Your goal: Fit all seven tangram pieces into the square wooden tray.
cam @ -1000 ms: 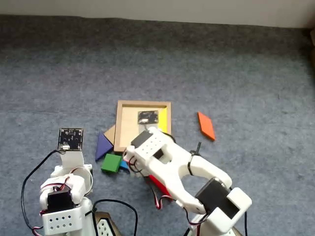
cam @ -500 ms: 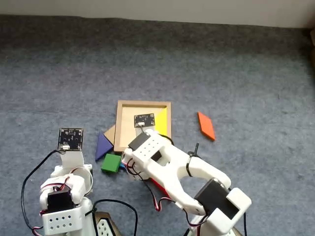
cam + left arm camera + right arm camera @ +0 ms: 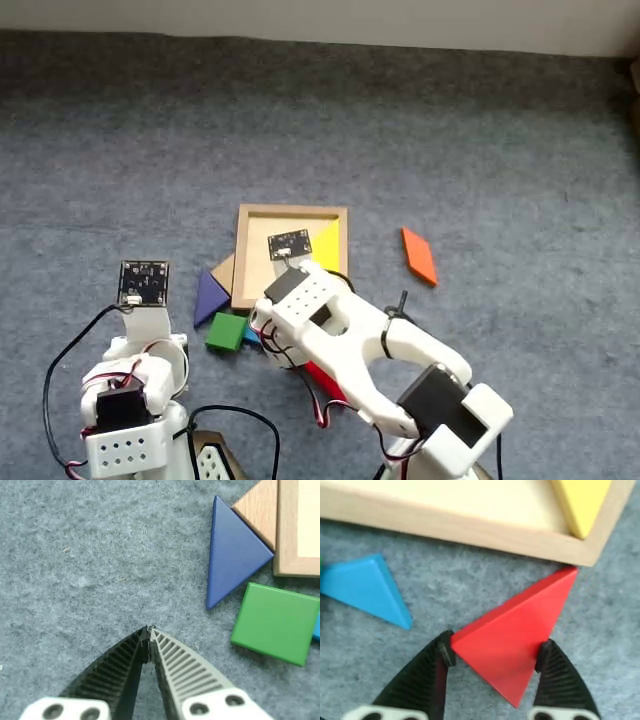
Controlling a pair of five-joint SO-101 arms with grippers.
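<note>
Red triangle (image 3: 515, 645) sits between the right fingers (image 3: 430, 680) — partly closed, pinching both edges — six o'clock of the tray (image 3: 241, 255); left fingers (image 3: 120, 675) pressed together.

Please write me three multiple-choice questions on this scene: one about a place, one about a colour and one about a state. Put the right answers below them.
1. Where does the yellow triangle lie?
A) inside the wooden tray
B) far outside it
C) in a person's hand

2. What colour is the parallelogram that lies on the carpet, apart from the tray?
A) purple
B) orange
C) white

3. In what state is the left tool?
A) wide open
B) shut on a yellow piece
C) shut, holding nothing

Answers:
1 A: it sits within the tray's rim, in a corner.
2 B: it is plainly orange in the high view.
3 C: its tips meet over bare carpet.
</note>
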